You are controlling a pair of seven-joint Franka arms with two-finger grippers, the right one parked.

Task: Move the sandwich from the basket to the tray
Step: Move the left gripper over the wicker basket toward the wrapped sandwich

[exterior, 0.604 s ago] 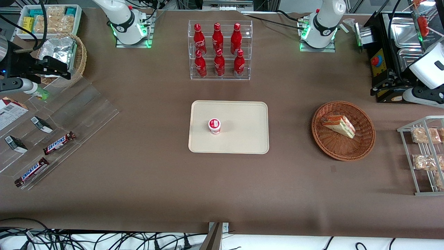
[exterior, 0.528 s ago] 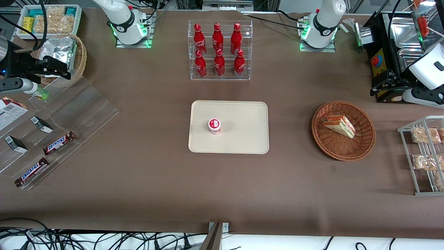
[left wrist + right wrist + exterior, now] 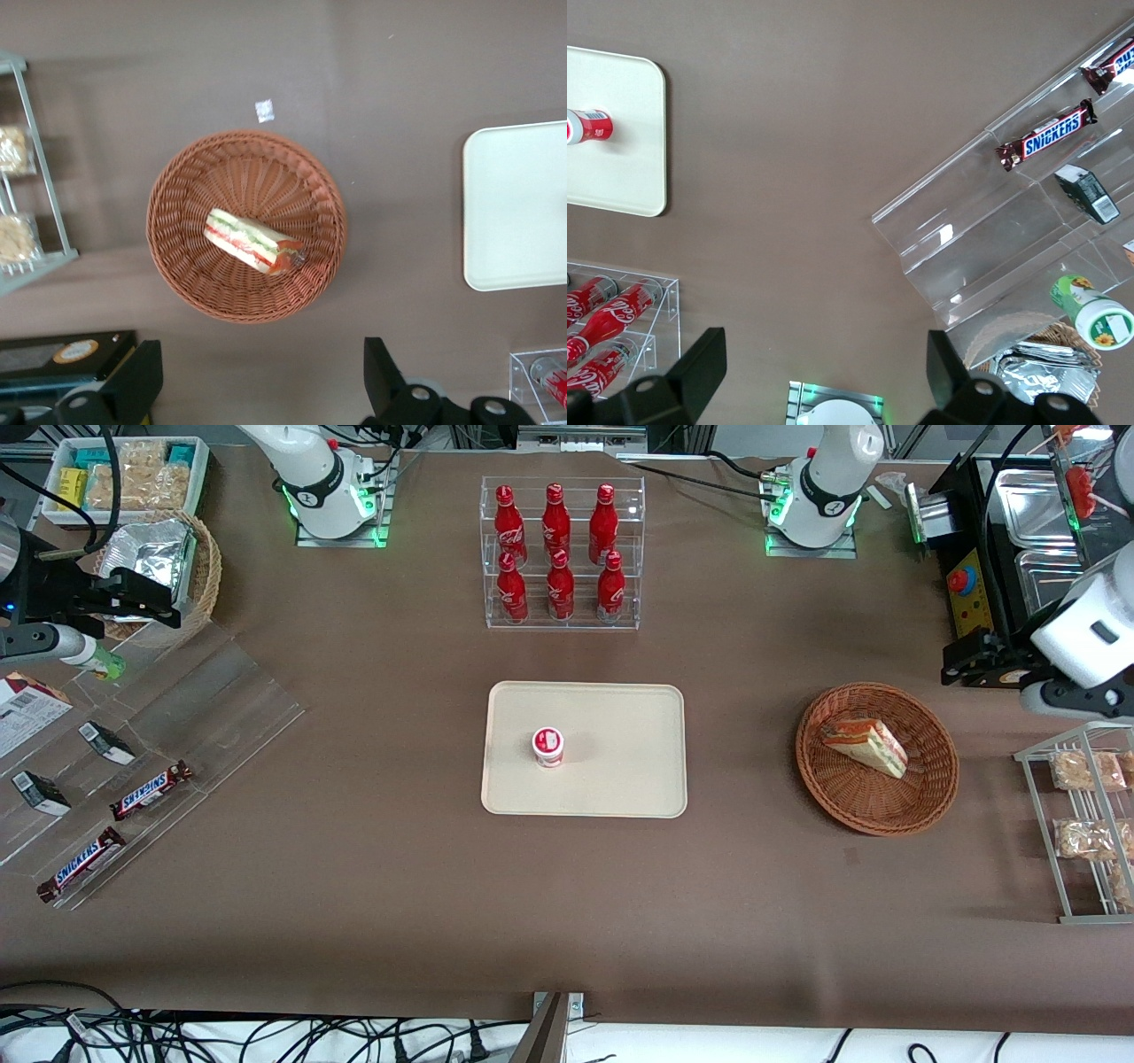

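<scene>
Front view: triangular pale-bread sandwich [image 3: 864, 747] lies flat in round reddish-brown wicker basket [image 3: 921, 802], long axis slanting toward the front camera, well apart from beige rectangular tray [image 3: 620, 779]; left wrist view: tool [image 3: 257, 390] fingers spread apart, above brown table [image 3: 399, 80] beside the basket.

- Front camera is looking down over the whole table.
- Left wrist camera is facing straight down on the basket [image 3: 246, 227], sharing the tray [image 3: 514, 208].
</scene>
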